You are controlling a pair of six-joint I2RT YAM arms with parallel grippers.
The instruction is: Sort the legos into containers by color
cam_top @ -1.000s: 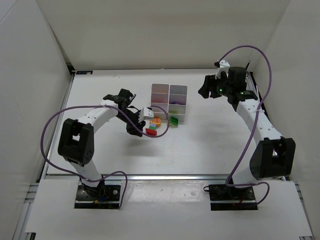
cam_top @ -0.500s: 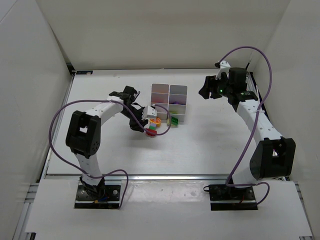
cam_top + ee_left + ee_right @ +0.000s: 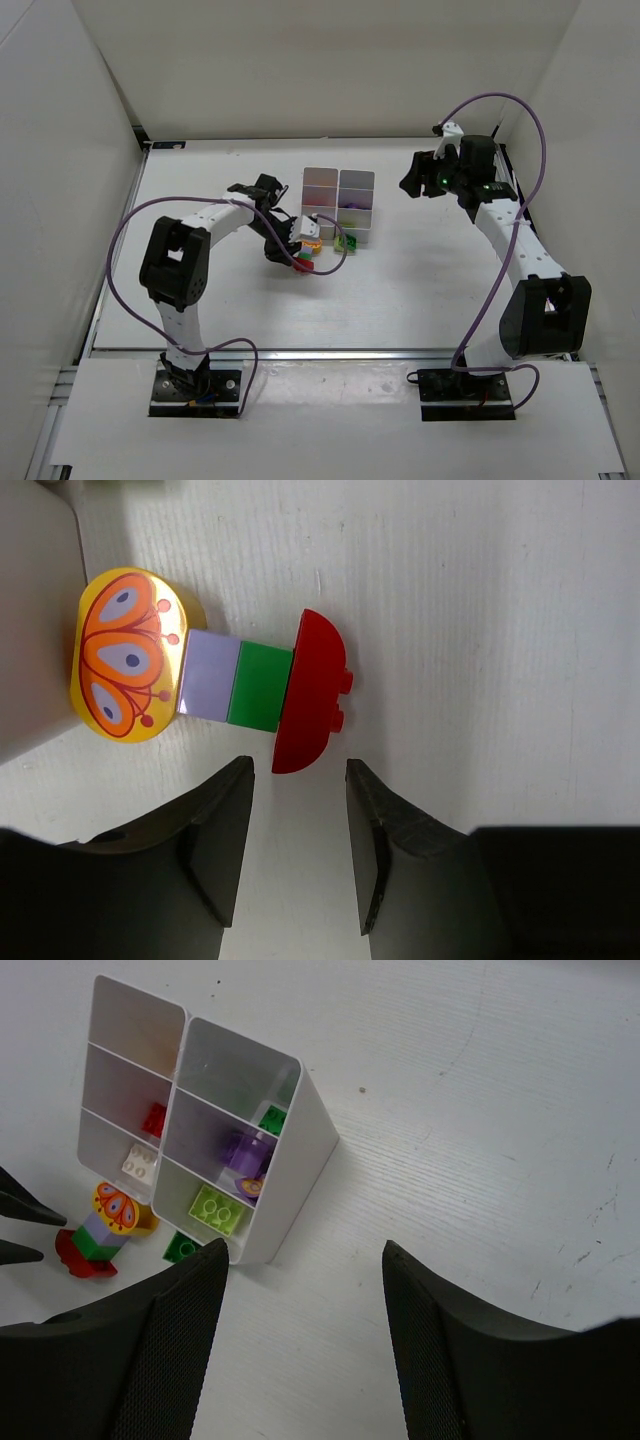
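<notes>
The left gripper (image 3: 298, 783) stands partly open and empty, its fingers just short of the red end of a stack of bricks (image 3: 255, 685) lying on the table (image 3: 480, 600) beside the containers (image 3: 300, 1150). The right gripper (image 3: 302, 1252) hangs open, empty.

White worktop (image 3: 400, 290) with faint wood grain under the left gripper (image 3: 298, 770) and the right gripper (image 3: 305, 1260), small dark speck (image 3: 362, 1089) beyond the right gripper, plain white walls (image 3: 300, 70) behind both, metal rail (image 3: 330, 352) along the worktop's near edge
</notes>
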